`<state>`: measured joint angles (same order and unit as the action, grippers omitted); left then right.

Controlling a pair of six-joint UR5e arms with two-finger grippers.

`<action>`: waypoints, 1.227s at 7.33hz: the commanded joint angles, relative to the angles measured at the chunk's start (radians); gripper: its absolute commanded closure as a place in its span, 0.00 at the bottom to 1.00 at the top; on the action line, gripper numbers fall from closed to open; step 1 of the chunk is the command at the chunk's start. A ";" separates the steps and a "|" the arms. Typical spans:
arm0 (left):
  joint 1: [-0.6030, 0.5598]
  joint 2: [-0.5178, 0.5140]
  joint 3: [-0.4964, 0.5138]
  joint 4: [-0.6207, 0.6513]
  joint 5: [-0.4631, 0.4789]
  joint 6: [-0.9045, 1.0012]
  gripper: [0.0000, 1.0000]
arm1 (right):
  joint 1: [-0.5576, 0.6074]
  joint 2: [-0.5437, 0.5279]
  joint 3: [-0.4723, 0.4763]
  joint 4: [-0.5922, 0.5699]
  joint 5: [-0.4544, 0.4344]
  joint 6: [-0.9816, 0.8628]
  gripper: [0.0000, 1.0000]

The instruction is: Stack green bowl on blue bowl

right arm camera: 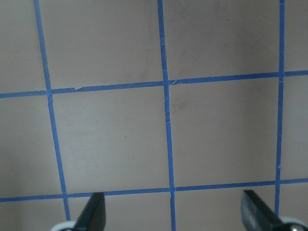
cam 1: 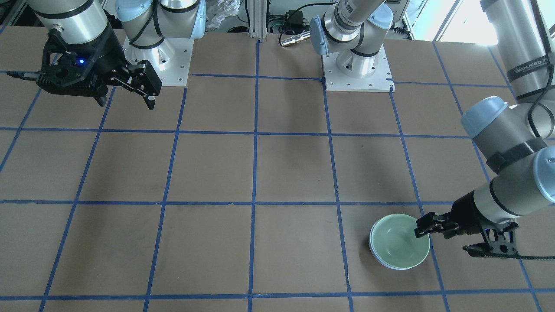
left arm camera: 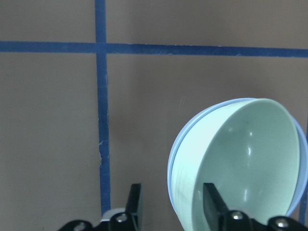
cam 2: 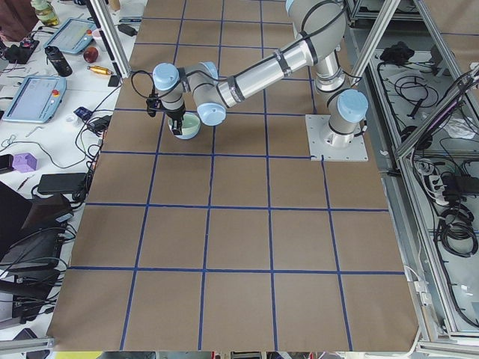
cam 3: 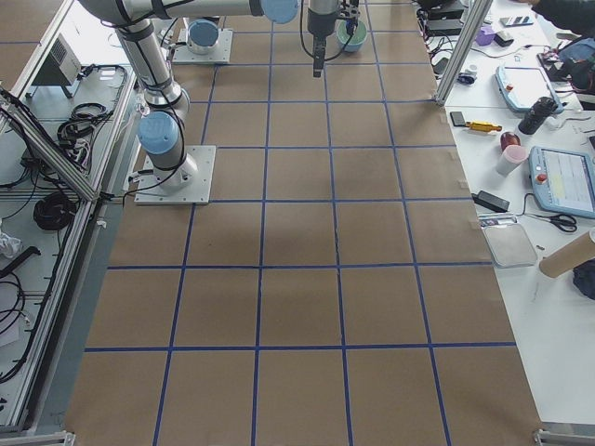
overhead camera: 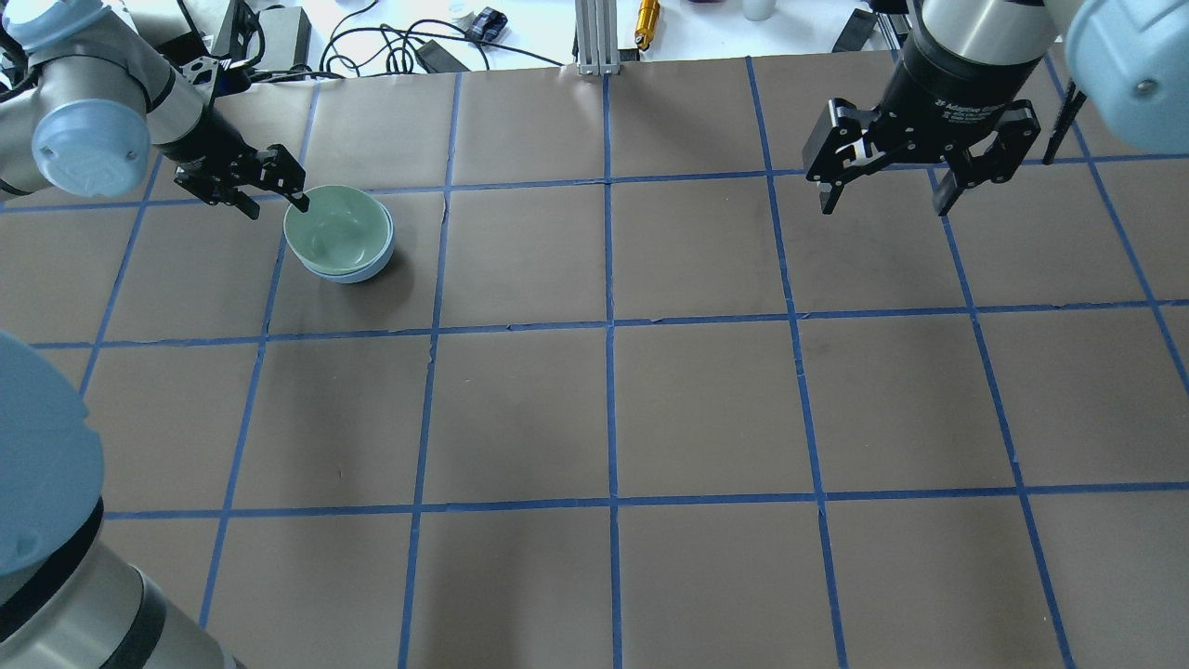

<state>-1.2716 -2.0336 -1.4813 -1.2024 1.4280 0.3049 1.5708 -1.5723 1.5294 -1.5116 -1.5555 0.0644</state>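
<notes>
Stacking looks done on my screens: the green bowl (overhead camera: pixel 334 232) sits upright, nested inside the blue bowl (overhead camera: pixel 348 276), which shows only as a thin crescent under its rim. The pair stands at the far left of the table (overhead camera: pixel 706 400), inside one square of the blue tape grid (overhead camera: pixel 608 325). My left gripper (overhead camera: pixel 279 204) is low at the green bowl's left rim, fingers apart with the rim between them; I cannot tell if either touches. The right gripper (overhead camera: pixel 884 209) hangs over the far right, jaws spread wide.
</notes>
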 commanded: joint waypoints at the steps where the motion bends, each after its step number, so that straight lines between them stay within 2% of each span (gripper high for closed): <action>1: -0.095 0.113 0.006 -0.078 0.058 -0.111 0.05 | 0.000 0.000 0.002 0.001 0.000 0.000 0.00; 3: -0.203 0.228 0.000 -0.124 0.107 -0.220 0.03 | 0.000 0.000 0.000 0.001 0.000 0.000 0.00; 5: -0.314 0.332 0.000 -0.228 0.111 -0.373 0.00 | 0.000 0.000 0.000 0.001 0.000 0.000 0.00; 7: -0.325 0.386 -0.005 -0.334 0.146 -0.397 0.00 | 0.000 0.000 0.000 -0.001 0.000 0.000 0.00; 9: -0.313 0.406 0.000 -0.365 0.149 -0.389 0.00 | 0.000 0.000 0.000 0.001 0.000 0.000 0.00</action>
<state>-1.5900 -1.6416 -1.4820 -1.5482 1.5709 -0.0880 1.5708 -1.5723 1.5294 -1.5115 -1.5555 0.0644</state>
